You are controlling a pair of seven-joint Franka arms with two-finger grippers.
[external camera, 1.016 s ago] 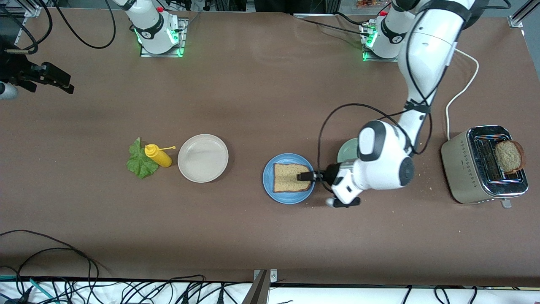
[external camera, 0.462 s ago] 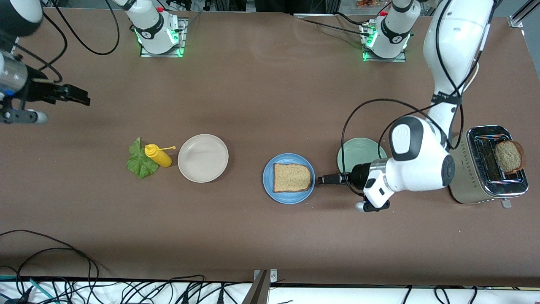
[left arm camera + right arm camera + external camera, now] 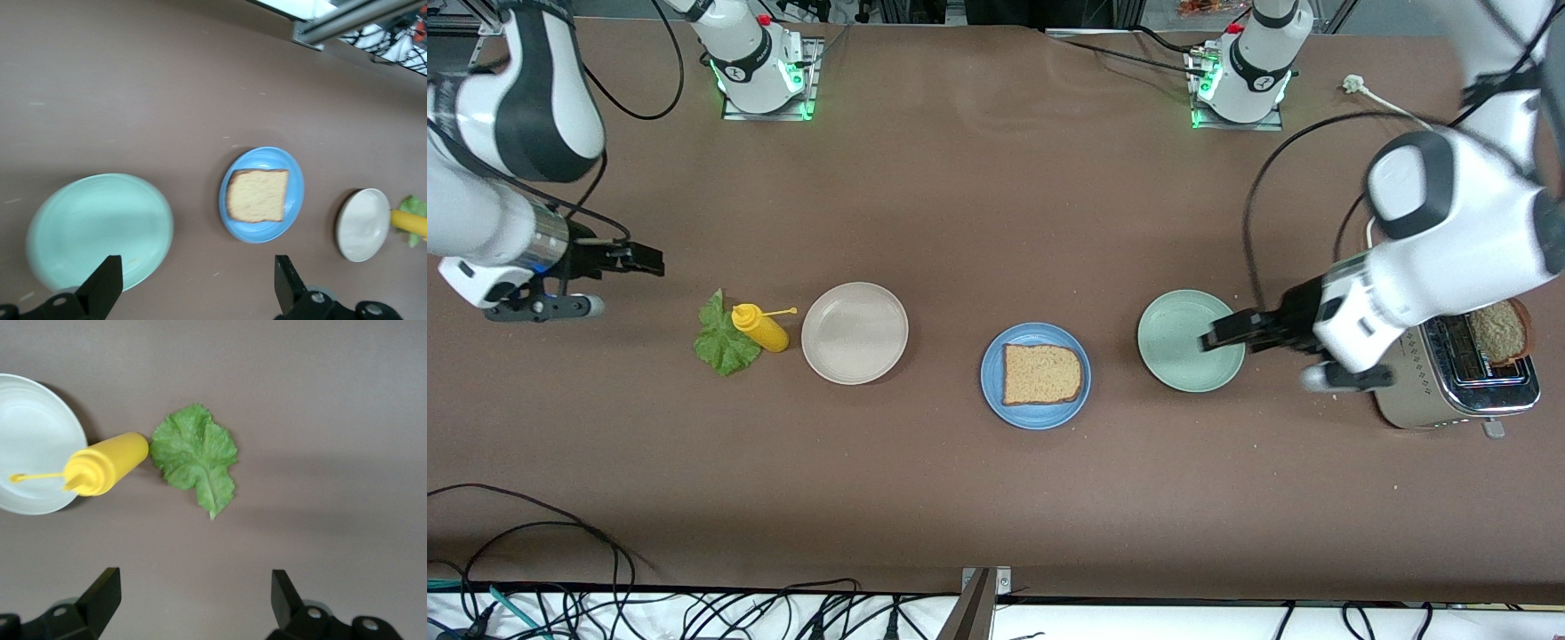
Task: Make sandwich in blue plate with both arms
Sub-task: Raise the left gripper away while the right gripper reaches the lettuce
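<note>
The blue plate (image 3: 1036, 417) sits mid-table with one brown bread slice (image 3: 1042, 374) flat on it, seen too in the left wrist view as the plate (image 3: 263, 233) and the slice (image 3: 257, 195). The sandwich's other parts lie apart: a green lettuce leaf (image 3: 720, 336) toward the right arm's end and a second slice (image 3: 1500, 331) on the toaster. My left gripper (image 3: 1208, 340) hangs open and empty over the mint-green plate (image 3: 1174, 324). My right gripper (image 3: 655, 260) is open and empty over bare table beside the lettuce (image 3: 197, 457).
A yellow squeeze bottle (image 3: 760, 327) lies between the lettuce and a cream-white plate (image 3: 855, 332). A metal toaster (image 3: 1432, 356) stands at the left arm's end, its white cord running toward the arm bases. Cables hang along the table edge nearest the front camera.
My left gripper has drawn back from the bread on the blue plate and now hangs over the mint-green plate. The right arm has swung in toward the lettuce.
</note>
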